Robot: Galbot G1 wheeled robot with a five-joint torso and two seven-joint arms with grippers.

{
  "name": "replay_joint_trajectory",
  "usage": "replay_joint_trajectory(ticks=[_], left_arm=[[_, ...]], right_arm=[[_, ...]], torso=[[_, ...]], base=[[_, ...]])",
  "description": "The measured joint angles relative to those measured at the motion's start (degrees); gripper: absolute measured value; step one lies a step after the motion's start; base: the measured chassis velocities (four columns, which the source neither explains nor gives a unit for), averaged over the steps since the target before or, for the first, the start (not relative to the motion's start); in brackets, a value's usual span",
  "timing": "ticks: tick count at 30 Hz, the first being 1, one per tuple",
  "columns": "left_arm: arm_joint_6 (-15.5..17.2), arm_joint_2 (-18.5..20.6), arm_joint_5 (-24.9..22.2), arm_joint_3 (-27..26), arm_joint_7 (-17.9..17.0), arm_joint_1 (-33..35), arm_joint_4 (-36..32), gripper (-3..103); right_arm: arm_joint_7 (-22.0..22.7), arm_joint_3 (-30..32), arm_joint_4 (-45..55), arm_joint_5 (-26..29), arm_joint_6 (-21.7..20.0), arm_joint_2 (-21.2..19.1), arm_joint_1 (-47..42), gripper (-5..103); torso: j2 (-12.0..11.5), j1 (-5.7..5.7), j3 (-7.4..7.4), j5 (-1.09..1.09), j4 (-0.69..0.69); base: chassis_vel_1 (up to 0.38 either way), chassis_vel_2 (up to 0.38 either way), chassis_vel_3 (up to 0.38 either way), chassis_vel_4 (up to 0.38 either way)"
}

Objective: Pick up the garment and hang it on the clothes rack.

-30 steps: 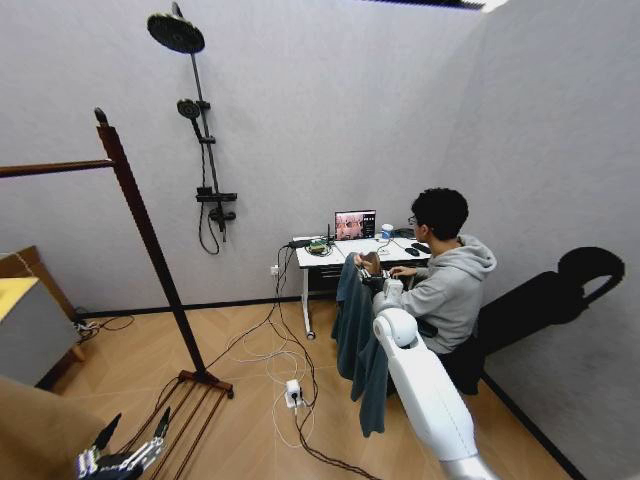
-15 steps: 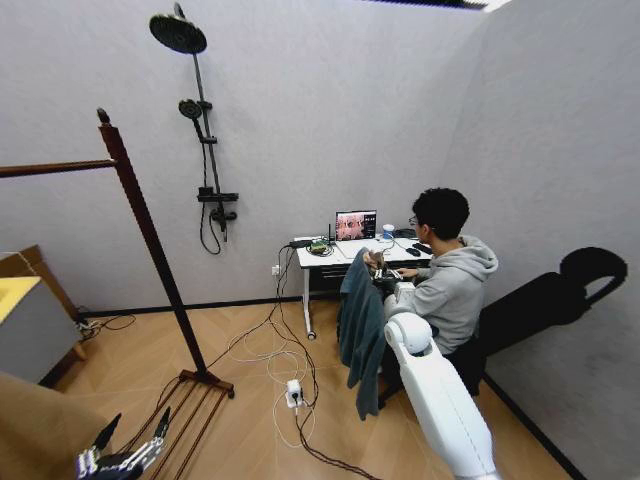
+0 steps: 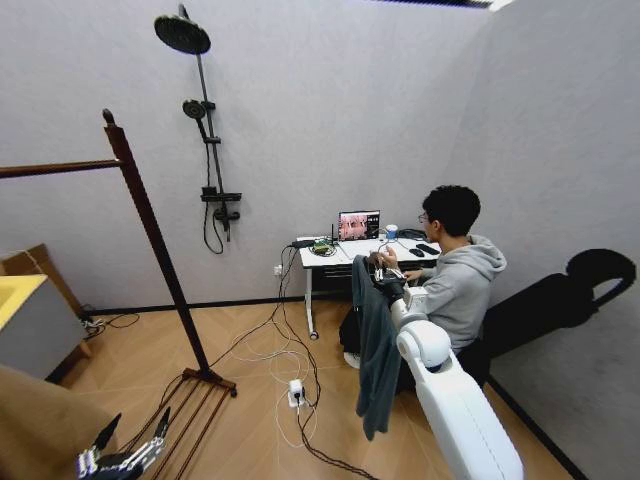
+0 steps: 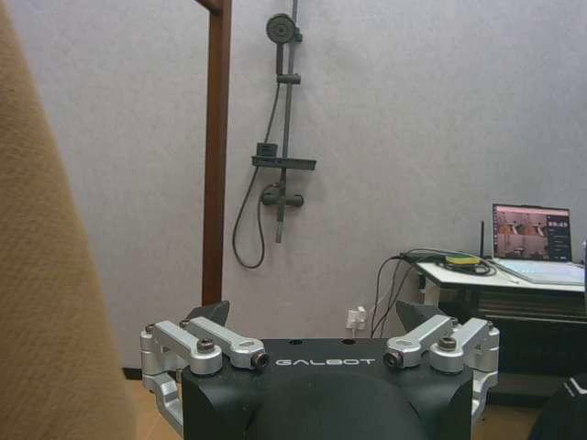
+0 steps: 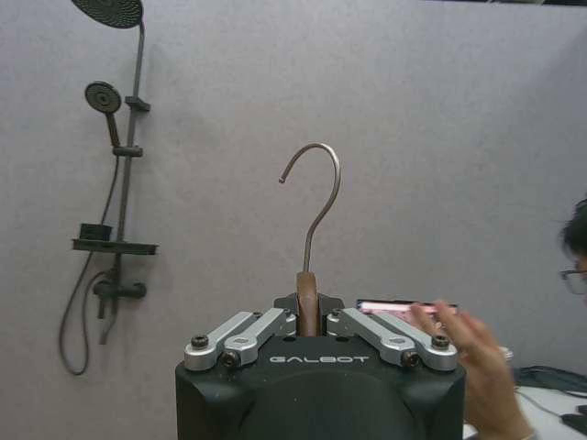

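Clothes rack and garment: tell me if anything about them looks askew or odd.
The clothes rack leans in the head view, though the left wrist view shows its post upright, so that may be camera angle. The garment hangs straight from its hanger, held by the right gripper, jaws shut on the hanger neck, hook upright. Nothing else stands out.

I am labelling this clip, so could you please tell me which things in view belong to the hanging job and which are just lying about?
Belonging to the job:
- garment, hanging from its hanger
- hanger hook
- right gripper, shut on the hanger
- clothes rack

Just lying about:
- shower fixture
- desk with laptop
- floor cables
- left gripper, low and open
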Motion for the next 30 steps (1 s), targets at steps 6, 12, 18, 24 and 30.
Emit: replay_joint_trajectory(ticks=[6, 12, 18, 24, 30], left_arm=[[0.0, 0.0, 0.0, 0.0, 0.0, 0.0, 0.0, 100], [0.0, 0.0, 0.0, 0.0, 0.0, 0.0, 0.0, 100], [0.0, 0.0, 0.0, 0.0, 0.0, 0.0, 0.0, 100], [0.0, 0.0, 0.0, 0.0, 0.0, 0.0, 0.0, 100], [0.0, 0.0, 0.0, 0.0, 0.0, 0.0, 0.0, 100]], right_arm=[[-0.17, -0.68, 2.59, 2.56, -1.12, -0.03, -1.69, 9], [0.21, -1.45, 3.53, 3.6, -1.28, 0.06, -2.08, 9], [0.32, -1.53, 3.99, 4.0, -1.11, 0.06, -2.48, 9], [0.09, -0.59, 4.56, 4.8, -1.2, -0.29, -3.04, 9], [0.11, 1.69, 4.28, 6.25, -1.24, -1.13, -2.78, 9]], torso=[[0.0, 0.0, 0.0, 0.0, 0.0], [0.0, 0.0, 0.0, -0.01, -0.01], [0.0, 0.0, 0.0, 0.0, 0.0], [0.0, 0.0, 0.0, 0.0, -0.01], [0.0, 0.0, 0.0, 0.0, -0.01]], base=[[0.079, 0.079, 0.081, 0.072], [0.104, 0.097, 0.09, 0.097], [0.125, 0.121, 0.121, 0.121], [0.12, 0.121, 0.123, 0.12], [0.122, 0.12, 0.119, 0.134]])
